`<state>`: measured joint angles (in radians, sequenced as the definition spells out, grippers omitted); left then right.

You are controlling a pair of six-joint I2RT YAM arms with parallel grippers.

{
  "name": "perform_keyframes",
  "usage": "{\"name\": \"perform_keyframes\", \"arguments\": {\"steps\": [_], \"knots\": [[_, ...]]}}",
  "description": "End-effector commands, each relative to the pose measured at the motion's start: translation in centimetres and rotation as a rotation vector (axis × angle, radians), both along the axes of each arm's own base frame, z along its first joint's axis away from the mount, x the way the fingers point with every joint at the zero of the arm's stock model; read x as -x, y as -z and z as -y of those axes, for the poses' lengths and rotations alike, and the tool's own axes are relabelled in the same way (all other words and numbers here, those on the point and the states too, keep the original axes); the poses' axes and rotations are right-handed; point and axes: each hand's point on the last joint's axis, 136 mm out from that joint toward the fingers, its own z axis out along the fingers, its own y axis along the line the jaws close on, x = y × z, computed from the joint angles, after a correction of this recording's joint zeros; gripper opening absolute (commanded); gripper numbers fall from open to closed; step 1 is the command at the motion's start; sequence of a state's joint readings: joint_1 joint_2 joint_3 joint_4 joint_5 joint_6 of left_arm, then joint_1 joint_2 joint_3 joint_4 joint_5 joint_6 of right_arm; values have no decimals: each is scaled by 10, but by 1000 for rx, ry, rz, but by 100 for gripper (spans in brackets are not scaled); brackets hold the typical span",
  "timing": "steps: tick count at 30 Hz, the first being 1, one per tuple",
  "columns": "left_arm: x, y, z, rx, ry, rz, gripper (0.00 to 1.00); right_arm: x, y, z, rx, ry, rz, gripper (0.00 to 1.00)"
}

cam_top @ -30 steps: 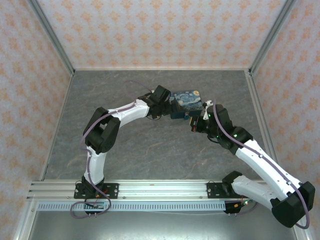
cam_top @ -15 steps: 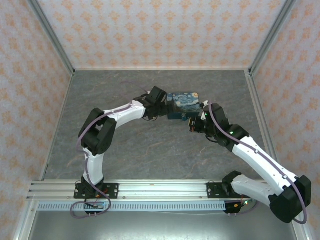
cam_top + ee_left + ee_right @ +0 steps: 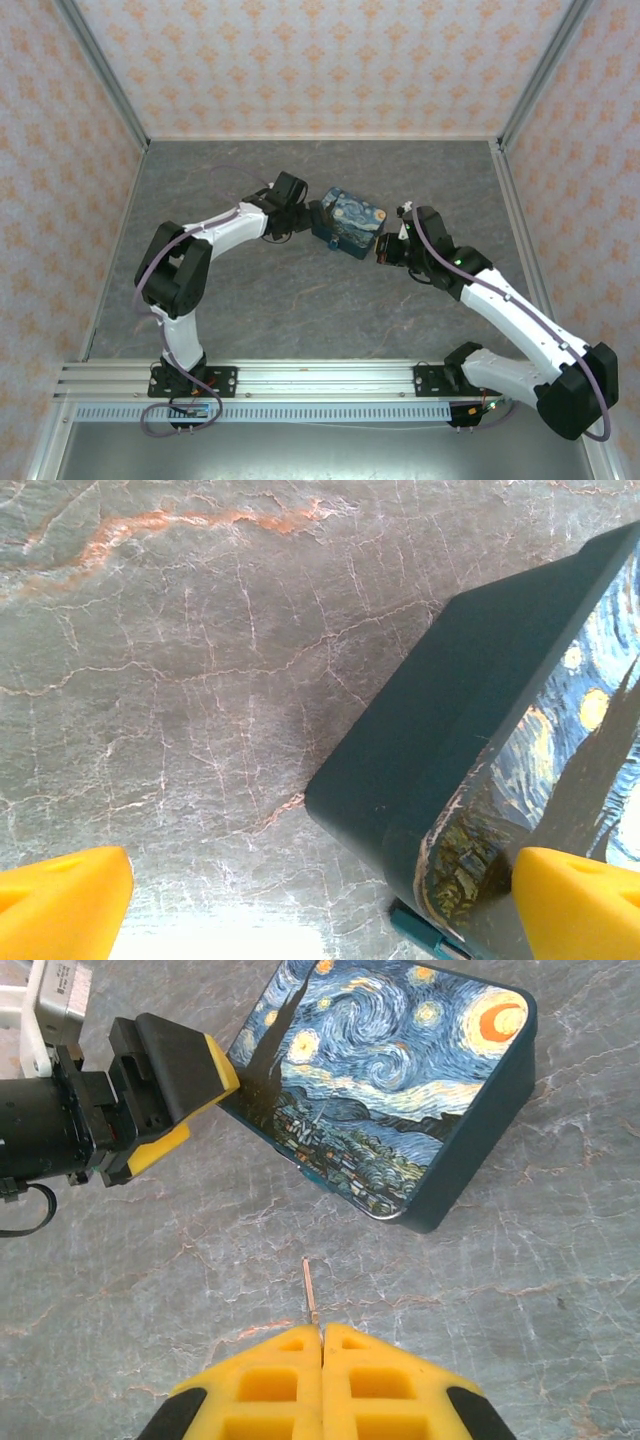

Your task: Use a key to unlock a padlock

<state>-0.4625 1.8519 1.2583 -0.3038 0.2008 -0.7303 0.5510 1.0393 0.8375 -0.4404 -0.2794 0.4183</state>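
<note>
With the left gripper (image 3: pixel 210 1105) spread wide at the corner of the painted box (image 3: pixel 385 1090) in the upper left of the right wrist view and clamping nothing, steady that corner to leave exposed the small teal piece at the bottom edge of the left wrist view, probably the padlock (image 3: pixel 415 932). Hold the right gripper (image 3: pixel 321 1335), pinched shut at bottom centre on a thin metal sliver, presumably the key (image 3: pixel 309 1288), well above the table and tilted. Line the tip up with the lock before pushing, to spare the thin shaft.

box (image 3: pixel 385 1090): blue/ylw swirl starry print, teal sides | tbl (image 3: pixel 200 630): gry marble, orange veins | walls (image 3: pixel 330 70): peach floral | R fingers (image 3: pixel 250 1360): ylw
</note>
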Motion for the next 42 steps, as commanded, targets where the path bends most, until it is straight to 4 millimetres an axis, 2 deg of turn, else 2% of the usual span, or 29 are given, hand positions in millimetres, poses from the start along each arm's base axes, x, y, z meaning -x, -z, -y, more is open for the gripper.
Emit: {"name": "perform_keyframes", "arguments": {"steps": [1, 5, 9, 12, 15, 21, 25, 28, 35, 42], "knots": [[9, -8, -8, -18, 34, 46, 98, -4, -10, -12, -70, -32, 31, 0], [9, -38, -7, 27, 62, 172, 98, -4, -14, -23, -159, -66, 46, 0], [18, -61, -10, 53, 92, 287, 99, -10, -9, -25, -231, -77, 41, 0], [30, -73, -8, 82, 146, 366, 99, -17, 0, -21, -253, -79, 33, 0], [48, -76, -2, 59, 234, 445, 97, -25, 7, -21, -283, -86, 34, 0], [81, -74, 1, -19, 293, 523, 96, -48, 27, -24, -327, -59, -37, 0], [90, -65, 4, 12, 313, 483, 97, -62, 43, -26, -303, -37, -64, 0], [89, -59, 17, 69, 349, 491, 100, -72, 52, -30, -305, -30, -89, 0], [80, -39, 43, 133, 427, 492, 100, -90, 55, -39, -342, -24, -73, 0], [72, -15, 63, 184, 479, 460, 93, -104, 60, -44, -357, -15, -65, 0]]}}
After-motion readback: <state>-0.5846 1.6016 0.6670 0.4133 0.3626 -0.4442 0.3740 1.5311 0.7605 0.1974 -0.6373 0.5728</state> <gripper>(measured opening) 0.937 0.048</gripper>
